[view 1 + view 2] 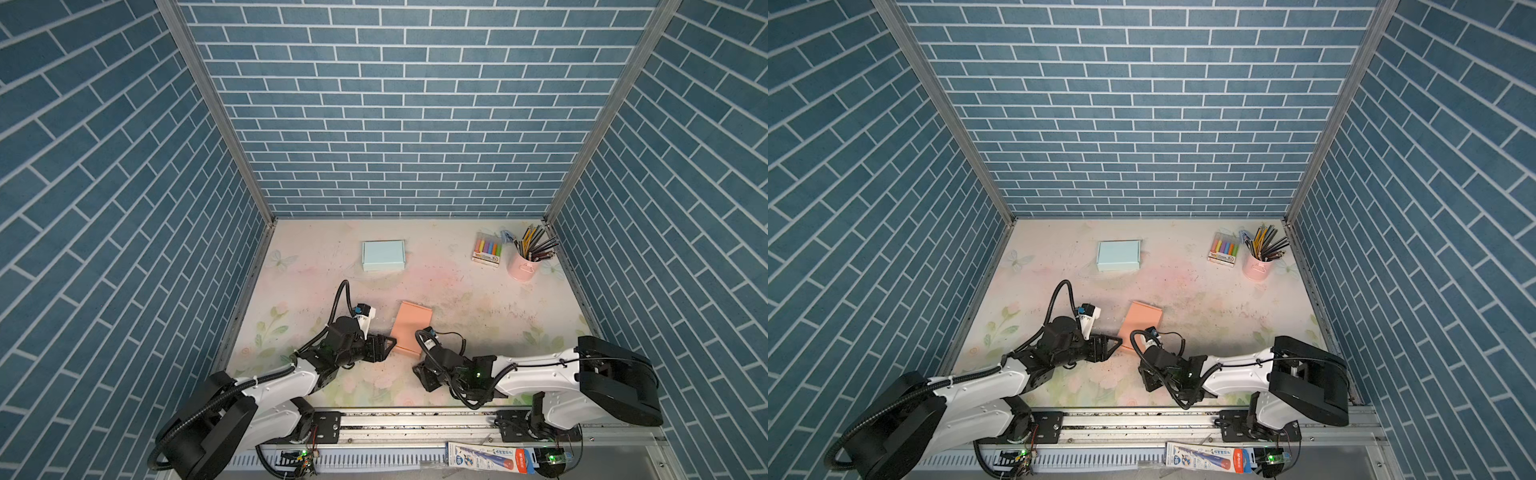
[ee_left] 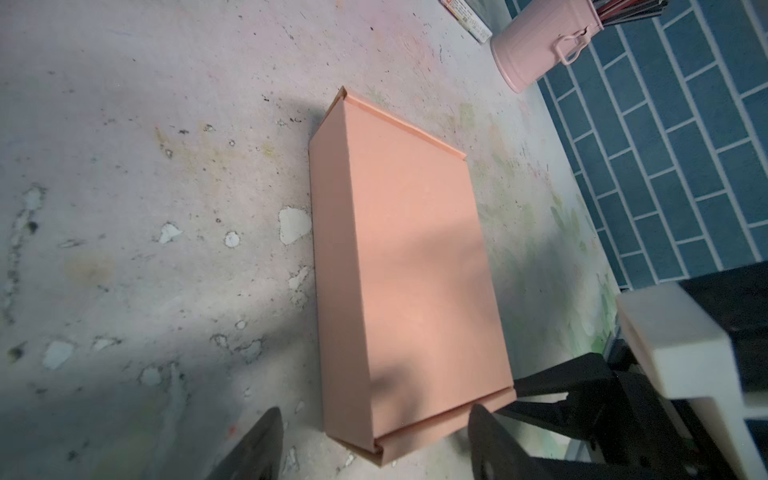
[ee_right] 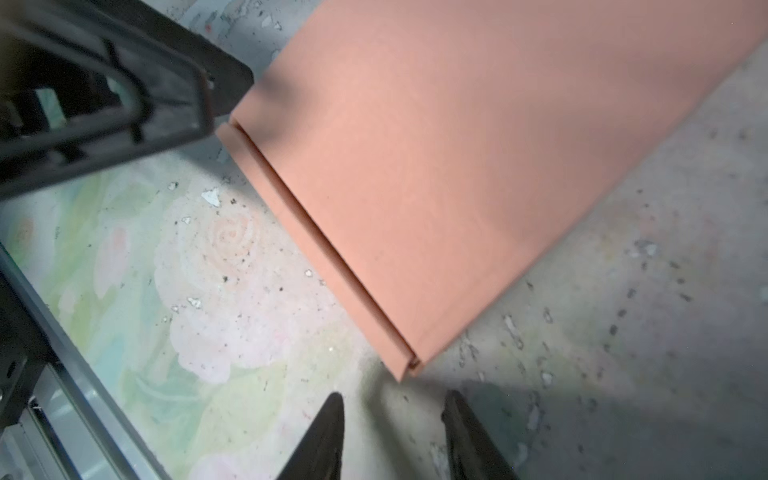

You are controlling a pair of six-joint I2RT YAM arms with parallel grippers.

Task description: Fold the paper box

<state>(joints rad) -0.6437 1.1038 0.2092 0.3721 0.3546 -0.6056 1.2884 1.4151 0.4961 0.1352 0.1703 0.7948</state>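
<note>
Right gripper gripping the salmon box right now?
No. In the right wrist view the right gripper is open over bare mat, with the salmon box clear of its fingers.

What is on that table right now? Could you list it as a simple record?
Main item: salmon paper box, lying flat, looks folded shut
Left gripper: open, astride the box's near end, holding nothing
Right gripper: open, empty, just short of a box corner
Far side: light blue box, highlighter pack, pink cup holding pencils
</note>
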